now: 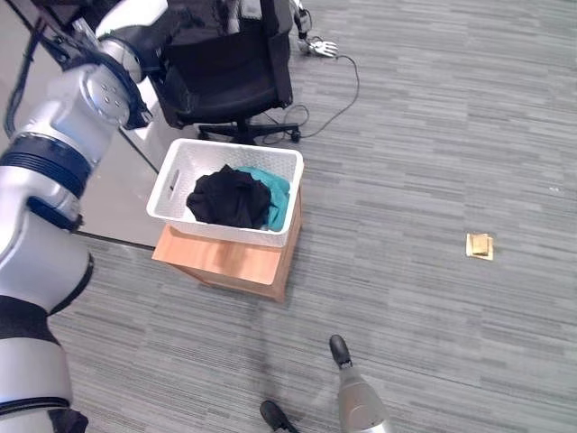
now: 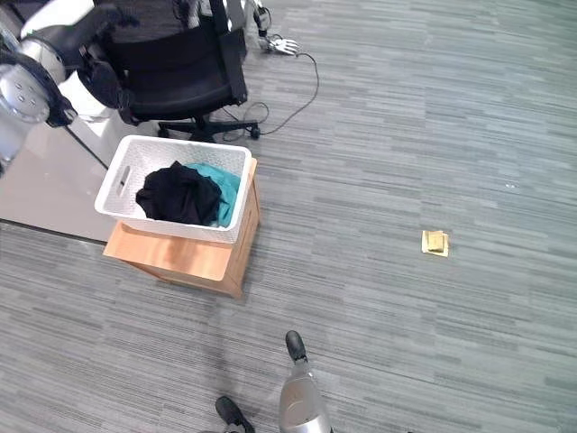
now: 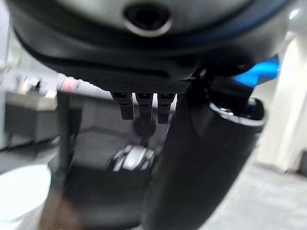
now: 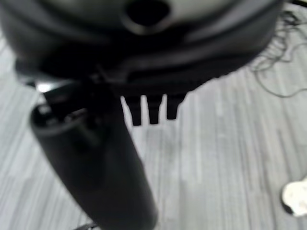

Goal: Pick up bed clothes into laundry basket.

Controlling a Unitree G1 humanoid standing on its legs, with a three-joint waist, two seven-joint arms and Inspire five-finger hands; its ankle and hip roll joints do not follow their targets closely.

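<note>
A white laundry basket (image 1: 171, 185) stands on a low wooden box (image 1: 230, 262). Inside it lie a black garment (image 1: 230, 197) and a teal garment (image 1: 275, 191). My left arm reaches up past the basket toward a black office chair (image 1: 225, 68). In the wrist view my left hand (image 3: 201, 158) has straight fingers, holds nothing, and faces the chair's mesh back. My right hand (image 1: 339, 350) hangs low over the carpet, well in front of the basket. It is open and holds nothing, with its thumb (image 4: 91, 158) over bare floor.
Grey carpet spreads to the right of the box. A small brass floor socket is set in it at the right. Behind the chair a loose robot hand (image 1: 320, 47) lies on the floor with its cable. A pale smooth surface (image 1: 117, 194) borders the basket's left.
</note>
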